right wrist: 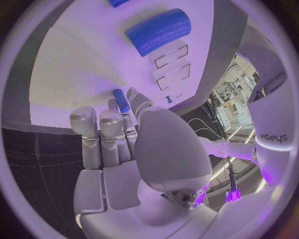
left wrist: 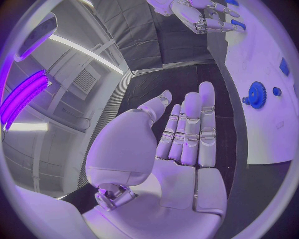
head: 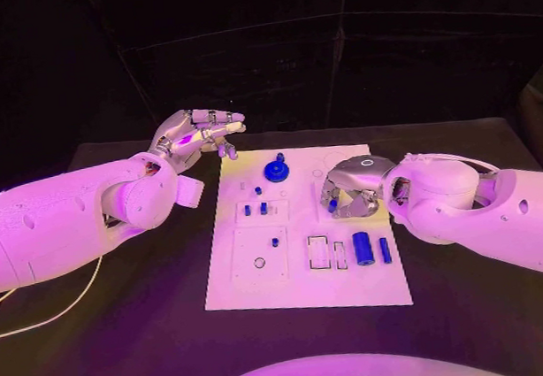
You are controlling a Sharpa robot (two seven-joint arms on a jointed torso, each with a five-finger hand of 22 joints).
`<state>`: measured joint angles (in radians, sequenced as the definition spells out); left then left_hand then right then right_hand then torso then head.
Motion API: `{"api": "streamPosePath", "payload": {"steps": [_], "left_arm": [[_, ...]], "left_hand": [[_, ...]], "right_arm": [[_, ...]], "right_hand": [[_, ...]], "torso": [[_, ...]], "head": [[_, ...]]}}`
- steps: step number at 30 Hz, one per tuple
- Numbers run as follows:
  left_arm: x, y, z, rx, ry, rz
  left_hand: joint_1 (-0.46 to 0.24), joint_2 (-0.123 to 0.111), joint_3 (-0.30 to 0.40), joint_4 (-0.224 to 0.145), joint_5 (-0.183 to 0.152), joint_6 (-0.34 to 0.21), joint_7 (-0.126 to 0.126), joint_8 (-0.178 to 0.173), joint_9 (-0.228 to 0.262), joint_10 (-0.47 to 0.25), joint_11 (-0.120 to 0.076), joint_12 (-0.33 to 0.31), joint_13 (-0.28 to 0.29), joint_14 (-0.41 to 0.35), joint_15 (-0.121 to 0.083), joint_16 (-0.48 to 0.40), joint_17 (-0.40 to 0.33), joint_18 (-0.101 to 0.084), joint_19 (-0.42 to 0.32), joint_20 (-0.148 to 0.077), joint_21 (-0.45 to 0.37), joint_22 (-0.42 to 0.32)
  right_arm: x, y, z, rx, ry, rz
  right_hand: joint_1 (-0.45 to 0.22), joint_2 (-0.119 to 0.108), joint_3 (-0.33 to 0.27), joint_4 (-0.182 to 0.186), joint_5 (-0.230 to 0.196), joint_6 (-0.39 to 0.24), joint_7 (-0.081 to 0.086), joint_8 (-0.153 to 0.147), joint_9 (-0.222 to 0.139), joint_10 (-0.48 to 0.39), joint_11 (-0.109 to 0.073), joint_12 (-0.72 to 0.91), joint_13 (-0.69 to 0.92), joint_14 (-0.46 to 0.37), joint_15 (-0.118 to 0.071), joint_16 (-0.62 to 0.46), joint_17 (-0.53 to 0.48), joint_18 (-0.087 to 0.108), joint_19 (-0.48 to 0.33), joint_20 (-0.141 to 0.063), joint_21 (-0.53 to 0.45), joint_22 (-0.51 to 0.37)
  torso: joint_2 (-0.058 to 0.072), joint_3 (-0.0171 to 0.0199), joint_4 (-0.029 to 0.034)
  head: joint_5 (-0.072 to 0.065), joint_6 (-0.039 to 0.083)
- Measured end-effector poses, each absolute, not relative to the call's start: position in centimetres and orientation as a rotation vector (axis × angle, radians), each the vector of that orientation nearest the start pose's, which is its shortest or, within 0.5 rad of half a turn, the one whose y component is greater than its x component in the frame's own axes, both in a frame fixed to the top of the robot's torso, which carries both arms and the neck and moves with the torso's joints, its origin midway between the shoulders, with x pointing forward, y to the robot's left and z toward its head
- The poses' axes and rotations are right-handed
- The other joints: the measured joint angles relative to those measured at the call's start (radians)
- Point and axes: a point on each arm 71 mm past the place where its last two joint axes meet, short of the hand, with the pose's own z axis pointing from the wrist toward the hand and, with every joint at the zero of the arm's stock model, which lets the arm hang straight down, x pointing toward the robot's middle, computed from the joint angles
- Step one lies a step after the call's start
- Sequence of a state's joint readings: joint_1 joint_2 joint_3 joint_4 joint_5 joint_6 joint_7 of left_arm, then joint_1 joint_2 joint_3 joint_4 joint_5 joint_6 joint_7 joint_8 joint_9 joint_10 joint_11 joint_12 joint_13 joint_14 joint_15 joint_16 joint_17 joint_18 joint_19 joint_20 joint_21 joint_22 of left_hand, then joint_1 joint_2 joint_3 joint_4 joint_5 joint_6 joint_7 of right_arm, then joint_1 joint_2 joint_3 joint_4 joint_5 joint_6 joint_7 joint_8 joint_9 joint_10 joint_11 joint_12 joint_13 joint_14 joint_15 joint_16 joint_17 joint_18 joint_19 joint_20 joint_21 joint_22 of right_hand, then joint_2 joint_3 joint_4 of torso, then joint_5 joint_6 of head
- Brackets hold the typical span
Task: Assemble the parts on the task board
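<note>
The flat white rectangular task board (head: 309, 291) lies mid-table. A round blue gear with a knob (head: 276, 169) stands near its far edge; small blue pegs (head: 263, 208) stand below it; a thick blue cylinder (head: 363, 248) and a slim blue rod (head: 384, 249) lie side by side.

Table (head: 131, 342): black, matte top, spreading out wide to the near edge and both sides.
Cable (head: 52, 312): pale and thin, trailing loose across the table's near left part.
Backdrop (head: 337, 49): dark panels standing behind the table's far edge.
</note>
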<state>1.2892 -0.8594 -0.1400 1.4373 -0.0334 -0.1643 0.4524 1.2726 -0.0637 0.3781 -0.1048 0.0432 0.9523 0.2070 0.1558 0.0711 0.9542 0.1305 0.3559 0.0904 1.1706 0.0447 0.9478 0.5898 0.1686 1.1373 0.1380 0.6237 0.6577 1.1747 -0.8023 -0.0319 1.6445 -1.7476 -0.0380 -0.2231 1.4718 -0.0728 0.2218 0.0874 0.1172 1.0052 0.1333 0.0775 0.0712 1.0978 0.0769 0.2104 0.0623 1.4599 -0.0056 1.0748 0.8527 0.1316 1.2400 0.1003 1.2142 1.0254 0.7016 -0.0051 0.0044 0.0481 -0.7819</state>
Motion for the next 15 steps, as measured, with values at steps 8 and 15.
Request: {"api": "streamPosePath", "payload": {"steps": [8, 15], "left_arm": [[50.49, 23.73, -17.01, -0.977, 1.441, -1.584], [50.50, 23.74, -17.02, -0.977, 1.442, -1.584]], "left_hand": [[0.000, 0.000, 0.000, 0.000, 0.000, 0.000, 0.000, 0.000, 0.000, 0.000, 0.000, 0.000, 0.000, 0.000, 0.000, 0.000, 0.000, 0.000, 0.000, 0.000, 0.000, 0.000], [0.000, 0.000, 0.000, 0.000, 0.000, 0.000, 0.000, 0.000, 0.000, 0.000, 0.000, 0.000, 0.000, 0.000, 0.000, 0.000, 0.000, 0.000, 0.000, 0.000, 0.000, 0.000]], "right_arm": [[45.27, -14.47, -19.77, -0.539, 1.789, 0.500], [45.12, -14.41, -19.64, -0.526, 1.744, 0.509]], "right_hand": [[0.028, 0.039, 0.103, -0.014, -0.062, 0.073, -0.001, 0.023, 0.007, 0.062, -0.002, -0.015, 0.000, 0.005, -0.005, 0.065, 0.073, -0.016, 0.057, -0.007, 0.071, 0.096], [0.034, 0.044, 0.205, -0.045, -0.073, 0.097, 0.002, 0.025, 0.007, 0.085, 0.021, -0.041, 0.007, 0.007, -0.007, 0.086, 0.094, -0.031, 0.072, -0.013, 0.107, 0.144]], "torso": [[0.000, 0.0000, 0.0000], [0.000, 0.0003, 0.0000]], "head": [[-0.002, -0.003], [-0.003, -0.004]]}}
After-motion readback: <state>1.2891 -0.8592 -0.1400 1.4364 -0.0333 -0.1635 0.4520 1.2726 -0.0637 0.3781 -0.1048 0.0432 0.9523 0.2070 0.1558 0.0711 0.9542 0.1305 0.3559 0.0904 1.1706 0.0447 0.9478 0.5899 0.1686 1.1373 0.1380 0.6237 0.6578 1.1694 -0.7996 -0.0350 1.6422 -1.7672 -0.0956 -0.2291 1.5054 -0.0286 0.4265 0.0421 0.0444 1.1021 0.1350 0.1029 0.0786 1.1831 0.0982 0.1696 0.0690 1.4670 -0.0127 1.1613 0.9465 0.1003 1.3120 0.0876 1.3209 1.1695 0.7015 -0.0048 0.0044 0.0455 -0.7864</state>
